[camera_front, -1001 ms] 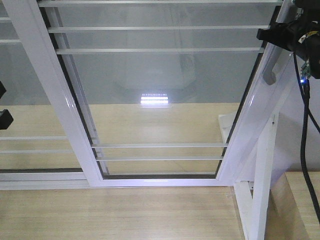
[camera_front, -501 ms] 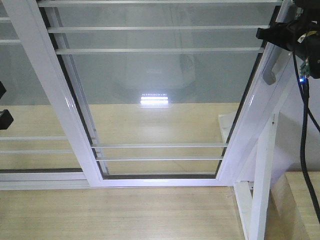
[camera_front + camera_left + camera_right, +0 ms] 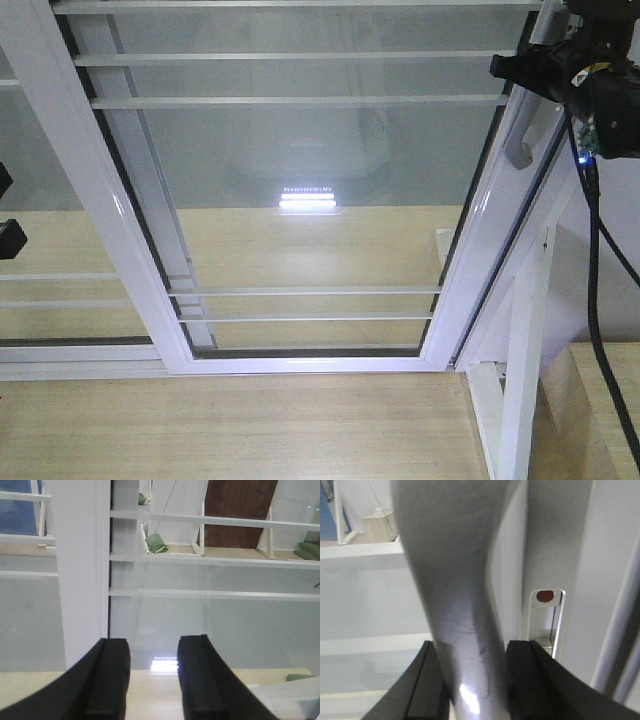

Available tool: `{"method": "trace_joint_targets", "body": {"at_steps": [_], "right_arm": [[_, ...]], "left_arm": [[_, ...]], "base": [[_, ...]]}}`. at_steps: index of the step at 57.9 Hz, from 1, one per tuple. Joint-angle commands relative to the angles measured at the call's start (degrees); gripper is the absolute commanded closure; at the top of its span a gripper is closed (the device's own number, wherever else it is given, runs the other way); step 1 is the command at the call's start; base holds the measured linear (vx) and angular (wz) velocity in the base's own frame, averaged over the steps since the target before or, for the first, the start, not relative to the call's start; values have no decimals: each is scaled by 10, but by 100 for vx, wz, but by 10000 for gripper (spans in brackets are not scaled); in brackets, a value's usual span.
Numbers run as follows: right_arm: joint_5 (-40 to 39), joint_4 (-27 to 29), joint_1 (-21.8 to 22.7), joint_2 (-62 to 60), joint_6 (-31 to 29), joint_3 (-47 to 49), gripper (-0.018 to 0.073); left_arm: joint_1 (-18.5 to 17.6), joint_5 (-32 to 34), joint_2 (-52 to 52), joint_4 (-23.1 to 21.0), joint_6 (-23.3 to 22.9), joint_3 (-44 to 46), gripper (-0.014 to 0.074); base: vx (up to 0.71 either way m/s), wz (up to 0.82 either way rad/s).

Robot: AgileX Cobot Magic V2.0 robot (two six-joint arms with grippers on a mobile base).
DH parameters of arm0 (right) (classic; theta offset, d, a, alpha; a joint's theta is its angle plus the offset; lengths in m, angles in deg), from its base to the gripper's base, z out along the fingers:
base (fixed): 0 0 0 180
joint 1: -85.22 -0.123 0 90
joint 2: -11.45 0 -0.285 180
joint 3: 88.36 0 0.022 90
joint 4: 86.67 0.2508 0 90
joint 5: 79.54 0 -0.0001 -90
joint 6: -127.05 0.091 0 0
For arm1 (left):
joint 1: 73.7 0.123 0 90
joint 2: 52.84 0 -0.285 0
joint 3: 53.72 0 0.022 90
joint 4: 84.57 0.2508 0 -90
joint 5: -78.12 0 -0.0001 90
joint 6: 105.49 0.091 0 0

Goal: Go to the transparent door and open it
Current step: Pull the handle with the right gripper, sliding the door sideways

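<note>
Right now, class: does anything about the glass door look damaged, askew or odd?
Nothing broken or spilled. The transparent door shows a thin dark gap along its handle-side stile, so it seems slightly open; the right gripper is shut on its grey handle.

On my front feed, pale wooden floor (image 3: 250, 420) fills the near ground. A handle-less glass panel (image 3: 50, 180) stands left, and a white post with a slanted brace (image 3: 525, 350) stands right, beside a light wooden box (image 3: 600, 400). A bright strip of lamp glare (image 3: 308, 200) sits mid-glass. Through the left wrist feed I see a green bundle (image 3: 156, 543) on a far white shelf (image 3: 175, 550), with a brown panel (image 3: 240, 505) behind.
</note>
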Motion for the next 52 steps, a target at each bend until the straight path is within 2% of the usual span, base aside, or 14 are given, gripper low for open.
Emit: {"method": "trace_joint_targets", "body": {"at_steps": [1,38,52], "right_arm": [[-58,-35,-38,-31,5,21,271],[-58,-35,-133,-31,7,21,271],[-42,-35,-140,-32,7,21,271]], "left_arm": [[-3,49,0,-2,-6,20,219],[-3,49,0,-2,-6,20,219],[-3,48,1,-2,-6,20,219]], "base": [[0,0],[0,0],[0,0]]}}
